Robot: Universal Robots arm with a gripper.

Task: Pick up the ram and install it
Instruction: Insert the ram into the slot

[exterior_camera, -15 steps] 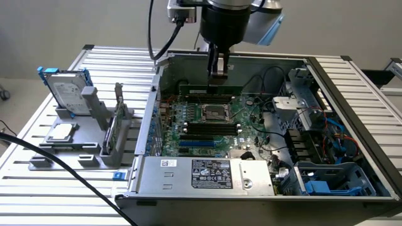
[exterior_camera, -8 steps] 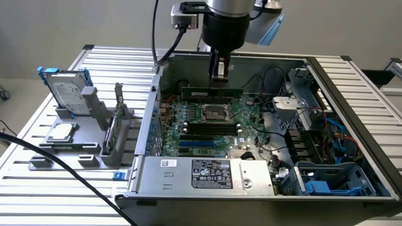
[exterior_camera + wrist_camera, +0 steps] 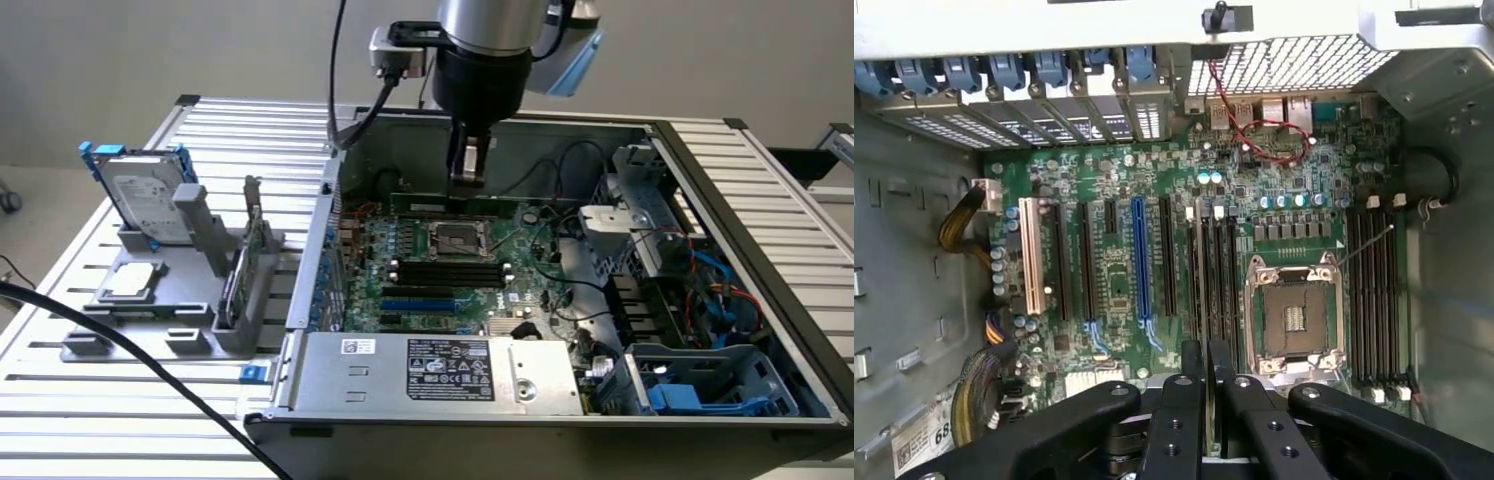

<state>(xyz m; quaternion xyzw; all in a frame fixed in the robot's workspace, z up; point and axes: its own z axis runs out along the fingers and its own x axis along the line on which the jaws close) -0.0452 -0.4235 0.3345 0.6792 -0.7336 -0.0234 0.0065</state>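
Exterior view: ram (image 3: 424, 196) held over the open case (image 3: 694, 160), not yet seated.
The thin green stick is judged to be clamped between the closed fingers of the gripper (image 3: 467, 178), so the pick-up is done and seating in the black slots (image 3: 451, 270) is left. Room is bounded by the far case wall (image 3: 400, 150) just behind, the processor socket (image 3: 451, 238) below, and the drive cage (image 3: 641, 200) to the right.
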